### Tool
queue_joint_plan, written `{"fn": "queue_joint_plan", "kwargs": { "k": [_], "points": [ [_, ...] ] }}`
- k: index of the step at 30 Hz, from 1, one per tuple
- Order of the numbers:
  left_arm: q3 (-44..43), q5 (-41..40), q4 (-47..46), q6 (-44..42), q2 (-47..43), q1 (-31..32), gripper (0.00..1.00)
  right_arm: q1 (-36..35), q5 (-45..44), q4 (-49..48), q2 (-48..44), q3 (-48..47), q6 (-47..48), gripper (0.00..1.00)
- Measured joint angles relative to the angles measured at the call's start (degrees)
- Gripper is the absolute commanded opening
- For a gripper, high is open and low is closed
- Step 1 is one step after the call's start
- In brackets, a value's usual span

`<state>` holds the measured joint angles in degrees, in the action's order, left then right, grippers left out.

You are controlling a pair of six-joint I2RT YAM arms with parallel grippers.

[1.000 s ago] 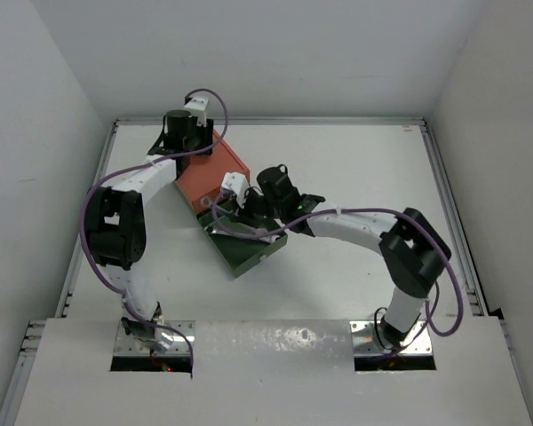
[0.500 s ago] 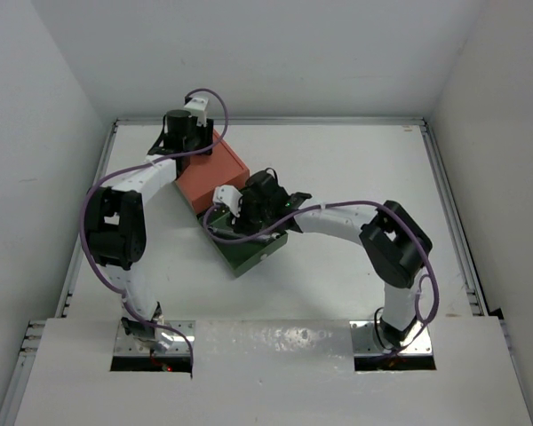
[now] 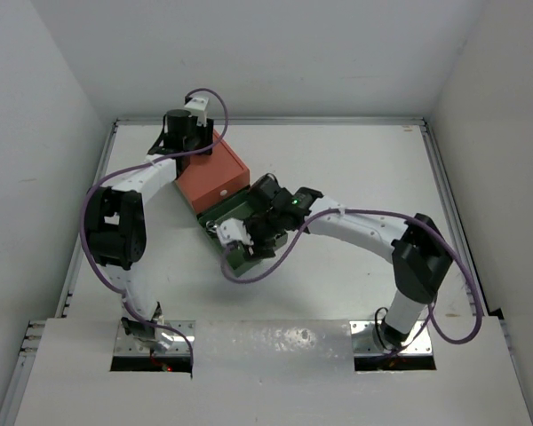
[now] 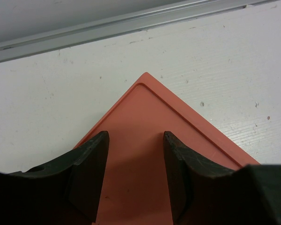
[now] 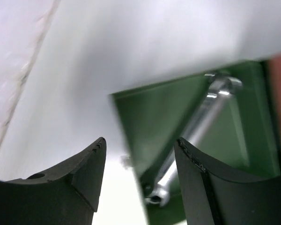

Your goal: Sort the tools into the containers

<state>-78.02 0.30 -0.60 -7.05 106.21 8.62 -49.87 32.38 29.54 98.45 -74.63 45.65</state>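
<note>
The orange-red container (image 3: 215, 171) stands at the back left, with the dark green drawer (image 3: 238, 264) pulled out below it toward the front. A silver wrench (image 5: 196, 131) lies slantwise inside the green drawer (image 5: 145, 117). My right gripper (image 5: 140, 154) hovers open over the drawer's front edge, nothing between its fingers; in the top view that right gripper (image 3: 240, 241) hides much of the drawer. My left gripper (image 4: 136, 173) rests over the back corner of the orange-red top (image 4: 145, 122), fingers apart and holding nothing; the top view shows this left gripper (image 3: 185, 135) at that far corner.
A metal rail (image 4: 131, 23) runs along the table's back edge just behind the orange-red box. White walls close in on the left, back and right. Purple cables (image 3: 258, 266) loop from both arms, one hanging over the drawer's front.
My right gripper has gone from shut to open and swung from above the drawer toward its front edge. The left arm has stayed still.
</note>
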Motion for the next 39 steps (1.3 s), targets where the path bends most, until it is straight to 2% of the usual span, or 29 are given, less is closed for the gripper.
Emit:
{"fn": "queue_joint_plan", "kwargs": {
  "k": [5, 9, 17, 20, 24, 30, 39],
  "points": [
    [-0.2, 0.0, 0.3, 0.0, 0.0, 0.0, 0.47, -5.5, -3.8, 7.9, 3.8, 0.2, 9.1, 0.58],
    [-0.2, 0.0, 0.3, 0.0, 0.0, 0.0, 0.47, -6.4, -9.7, 2.3, 5.1, 5.3, 11.1, 0.56],
    [-0.2, 0.0, 0.3, 0.0, 0.0, 0.0, 0.47, -5.7, -16.8, -6.1, 9.3, 6.1, 12.1, 0.38],
    [-0.2, 0.0, 0.3, 0.0, 0.0, 0.0, 0.47, -5.7, -17.5, -6.4, 9.7, 6.1, 12.1, 0.26],
    [-0.2, -0.1, 0.3, 0.0, 0.1, 0.0, 0.47, -5.8, -17.5, -5.4, 10.3, 5.5, 11.7, 0.15],
    [-0.2, 0.0, 0.2, 0.0, 0.1, 0.0, 0.47, -5.6, -16.8, -3.1, 11.0, 4.1, 12.4, 0.06],
    [-0.3, -0.1, -0.2, -0.2, 0.4, -0.2, 0.47, -5.4, -16.1, 2.4, 13.8, -0.9, 14.8, 0.0]
  ]
}}
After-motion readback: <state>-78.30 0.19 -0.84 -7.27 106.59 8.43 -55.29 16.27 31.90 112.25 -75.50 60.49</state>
